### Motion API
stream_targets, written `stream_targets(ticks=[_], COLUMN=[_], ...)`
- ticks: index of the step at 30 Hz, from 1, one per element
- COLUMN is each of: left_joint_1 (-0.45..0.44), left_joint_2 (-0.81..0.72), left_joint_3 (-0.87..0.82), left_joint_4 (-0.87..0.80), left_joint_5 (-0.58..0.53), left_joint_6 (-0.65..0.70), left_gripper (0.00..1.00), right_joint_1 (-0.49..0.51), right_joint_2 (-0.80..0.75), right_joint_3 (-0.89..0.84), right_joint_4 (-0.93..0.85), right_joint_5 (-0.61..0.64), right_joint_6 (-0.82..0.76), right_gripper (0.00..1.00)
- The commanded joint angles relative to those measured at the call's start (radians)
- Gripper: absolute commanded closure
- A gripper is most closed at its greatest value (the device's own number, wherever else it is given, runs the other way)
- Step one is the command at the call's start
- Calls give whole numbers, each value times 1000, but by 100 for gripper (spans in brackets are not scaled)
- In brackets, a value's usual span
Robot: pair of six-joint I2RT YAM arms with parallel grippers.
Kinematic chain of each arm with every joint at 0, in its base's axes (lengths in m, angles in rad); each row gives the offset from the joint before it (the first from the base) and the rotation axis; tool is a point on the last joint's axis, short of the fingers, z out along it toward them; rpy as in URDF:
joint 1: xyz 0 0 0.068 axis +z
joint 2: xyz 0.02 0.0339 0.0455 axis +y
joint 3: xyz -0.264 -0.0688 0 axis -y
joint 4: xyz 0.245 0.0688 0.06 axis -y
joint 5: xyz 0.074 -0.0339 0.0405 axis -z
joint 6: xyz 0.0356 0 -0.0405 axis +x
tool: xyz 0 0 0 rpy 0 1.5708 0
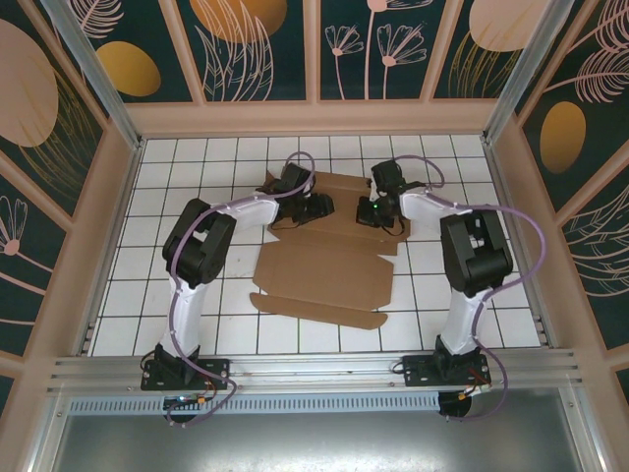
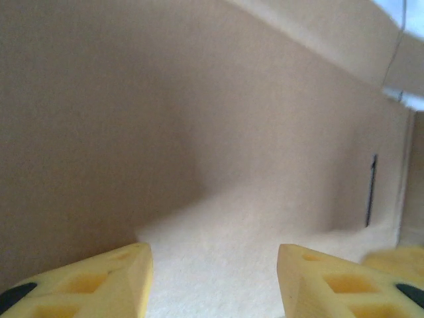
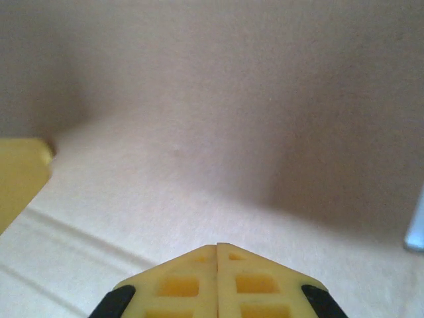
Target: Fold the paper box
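Here the left jaws stand wide apart, holding nothing, low over the paper box (image 1: 324, 275) with a cardboard panel rising close ahead. The right jaws are pressed tip to tip, empty, over the same sheet. The plain brown cardboard lies mostly flat and unfolded at mid-bench (image 1: 197, 167), creases showing.

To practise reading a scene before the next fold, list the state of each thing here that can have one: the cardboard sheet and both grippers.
paper box: mostly unfolded, near panels flat on the table, far part raised ahead of the grippers.
left gripper: open, jaws apart, holding nothing.
right gripper: shut, jaws together, nothing between them.
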Motion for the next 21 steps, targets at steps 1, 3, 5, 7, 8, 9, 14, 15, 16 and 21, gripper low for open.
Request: stream_targets(ticks=[1,3,5,7,8,9,14,15,16,21], left_joint_1=[1,1,1,3,3,4,7,7,7,7], left_joint_2=[35,40,42,45,47,47,49,49,48,47], left_joint_3=[-14,-22,-32,-37,-41,-46,-69,-71,-76,-83], left_joint_4=[-13,-12,-2,4,7,12,38,39,43,50], left_joint_5=[-56,-69,-72,-74,-71,-68,-50,-48,-46,-37], left_joint_6=[-64,-77,-85,-89,-90,-89,-94,-93,-92,-85], left_gripper=[48,49,50,51,51,51,52,52,53,53], right_joint_1=[-21,-36,-49,-65,-75,-84,-104,-104,-104,-116], right_joint_2=[-175,-248,-305,-355,-376,-393,-398,-388,-375,-309], right_joint_3=[-49,-115,-196,-284,-328,-361,-457,-458,-456,-435], right_joint_4=[-64,-100,-122,-119,-109,-97,-10,2,16,77], right_joint_5=[37,82,125,149,154,155,111,118,128,140], right_joint_6=[50,73,80,89,91,94,96,96,95,86], right_gripper=[87,79,68,59,54,51,41,41,40,40])
